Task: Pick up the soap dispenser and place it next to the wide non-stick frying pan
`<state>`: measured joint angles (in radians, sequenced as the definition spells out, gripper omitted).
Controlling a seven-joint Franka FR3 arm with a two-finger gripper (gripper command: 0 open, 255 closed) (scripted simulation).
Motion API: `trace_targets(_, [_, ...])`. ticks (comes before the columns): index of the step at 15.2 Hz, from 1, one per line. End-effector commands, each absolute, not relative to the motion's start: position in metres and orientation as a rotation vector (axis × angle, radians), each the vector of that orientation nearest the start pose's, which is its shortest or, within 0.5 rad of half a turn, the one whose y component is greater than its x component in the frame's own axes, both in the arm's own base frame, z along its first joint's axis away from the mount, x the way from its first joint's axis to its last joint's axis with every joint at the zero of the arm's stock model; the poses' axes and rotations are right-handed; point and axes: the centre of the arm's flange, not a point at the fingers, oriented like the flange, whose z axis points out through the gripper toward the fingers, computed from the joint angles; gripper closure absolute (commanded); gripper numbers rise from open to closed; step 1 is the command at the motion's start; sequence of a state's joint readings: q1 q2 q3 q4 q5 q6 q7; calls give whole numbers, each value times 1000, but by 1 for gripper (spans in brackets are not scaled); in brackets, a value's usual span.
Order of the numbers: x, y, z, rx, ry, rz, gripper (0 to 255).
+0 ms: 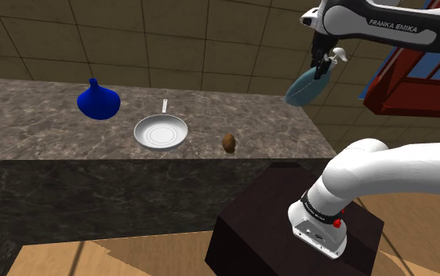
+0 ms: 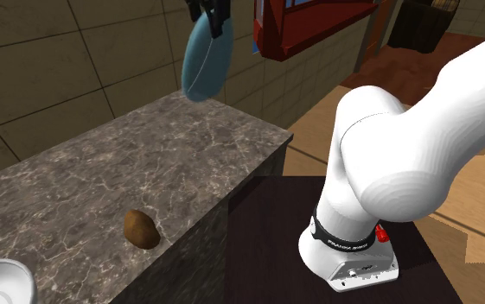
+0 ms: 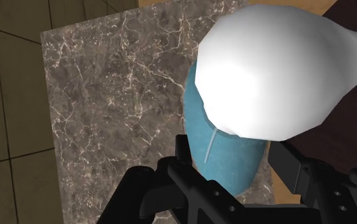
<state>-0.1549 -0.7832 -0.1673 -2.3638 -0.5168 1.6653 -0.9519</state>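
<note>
Soap dispenser [image 1: 308,85], teal body with a white pump top, sits upper right in the shoulder view, hanging tilted in the air and pinched between the black fingers of the gripper [image 1: 321,64]. In the wrist view I see the fingers clasping the teal body [image 3: 224,153] from both sides. So I judge the pick done and the carry and place left. Below it is the right end of the marble counter [image 1: 38,125], which it is well clear of. Next along the counter, toward frame centre, lies a small brown lump [image 1: 230,143]. Left of that is the grey frying pan [image 1: 161,132], well apart from the dispenser. Further left and back is a blue vessel [image 1: 98,100], and behind everything is the tiled wall [image 1: 210,31]. What's left, as I read it: move across toward frame centre, come down on bare counter just beside the pan, release.
</note>
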Motion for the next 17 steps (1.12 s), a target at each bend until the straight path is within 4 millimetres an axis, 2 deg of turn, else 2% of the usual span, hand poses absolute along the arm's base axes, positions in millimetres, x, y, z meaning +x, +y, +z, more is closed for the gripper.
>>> trace_targets(1, [286, -163, 608, -3286, -1204, 294, 255])
trace_targets(17, [286, -163, 690, -3286, -1204, 294, 255])
